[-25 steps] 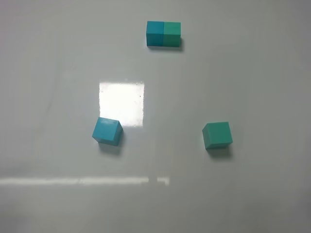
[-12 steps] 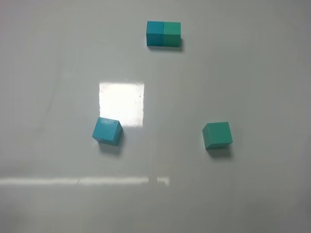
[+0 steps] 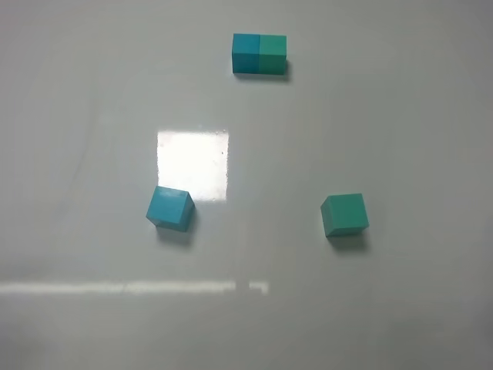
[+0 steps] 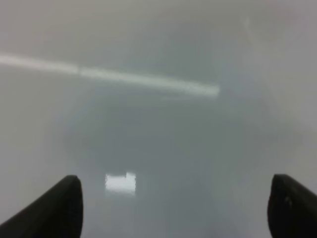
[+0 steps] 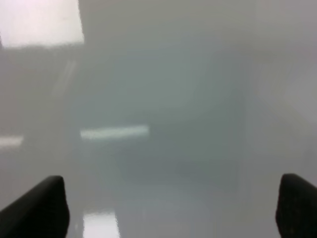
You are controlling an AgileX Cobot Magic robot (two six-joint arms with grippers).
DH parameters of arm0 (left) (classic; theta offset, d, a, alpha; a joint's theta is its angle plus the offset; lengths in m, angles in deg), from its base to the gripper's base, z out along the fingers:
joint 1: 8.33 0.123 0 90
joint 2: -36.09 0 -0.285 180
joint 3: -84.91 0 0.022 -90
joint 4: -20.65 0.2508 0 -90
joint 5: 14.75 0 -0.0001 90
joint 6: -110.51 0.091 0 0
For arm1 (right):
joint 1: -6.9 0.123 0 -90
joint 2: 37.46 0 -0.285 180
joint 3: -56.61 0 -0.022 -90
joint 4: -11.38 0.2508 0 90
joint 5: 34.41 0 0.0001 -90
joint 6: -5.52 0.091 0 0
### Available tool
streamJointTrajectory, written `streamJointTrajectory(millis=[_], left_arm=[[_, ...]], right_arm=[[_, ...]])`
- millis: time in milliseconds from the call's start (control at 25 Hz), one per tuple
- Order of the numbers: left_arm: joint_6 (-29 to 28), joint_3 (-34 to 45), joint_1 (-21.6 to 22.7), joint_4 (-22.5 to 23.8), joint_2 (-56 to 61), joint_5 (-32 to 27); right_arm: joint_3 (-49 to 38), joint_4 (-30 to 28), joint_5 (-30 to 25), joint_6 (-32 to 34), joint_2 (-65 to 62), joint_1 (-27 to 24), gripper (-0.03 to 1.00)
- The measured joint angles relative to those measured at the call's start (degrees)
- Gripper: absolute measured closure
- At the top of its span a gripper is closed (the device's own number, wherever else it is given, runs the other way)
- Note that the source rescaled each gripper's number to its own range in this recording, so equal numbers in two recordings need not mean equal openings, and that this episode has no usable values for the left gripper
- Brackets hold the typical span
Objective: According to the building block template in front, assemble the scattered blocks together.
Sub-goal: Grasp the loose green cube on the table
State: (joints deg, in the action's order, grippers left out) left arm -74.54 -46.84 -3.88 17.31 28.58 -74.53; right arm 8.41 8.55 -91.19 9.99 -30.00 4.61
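The left gripper (image 4: 173,208) and right gripper (image 5: 169,208) each show two plain black, round-edged fingertips (image 4: 54,210).

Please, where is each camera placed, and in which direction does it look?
Exterior high: above the table, looking steeply down at the template, blue cube and green cube; no arm shows.
Left wrist: on the left arm, facing glossy table; left gripper open, empty.
Right wrist: the same, with right gripper open.
Shared: both wrist views show table glare only, no blocks.
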Motion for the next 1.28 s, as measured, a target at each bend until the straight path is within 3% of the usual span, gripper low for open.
streamJointTrajectory(millis=[440, 600, 760, 960, 1280], left_arm=[[0.07, 0.00, 0.00, 0.00, 0.00, 0.00], [0.07, 0.00, 0.00, -0.05, 0.00, 0.00], [0.07, 0.00, 0.00, -0.05, 0.00, 0.00], [0.07, 0.00, 0.00, -0.16, 0.00, 0.00], [0.07, 0.00, 0.00, -0.16, 0.00, 0.00]], right_arm=[[0.00, 0.00, 0.00, -0.93, 0.00, 0.00, 0.00], [0.89, 3.99, -0.01, -12.88, 1.79, 0.00, 0.01], [7.13, 8.18, 0.85, -25.69, 7.61, 0.83, 0.01], [18.31, 5.49, -0.12, -35.23, 18.26, 9.62, 0.01], [33.28, -5.50, -3.46, -40.47, 42.30, 30.31, 0.01]])
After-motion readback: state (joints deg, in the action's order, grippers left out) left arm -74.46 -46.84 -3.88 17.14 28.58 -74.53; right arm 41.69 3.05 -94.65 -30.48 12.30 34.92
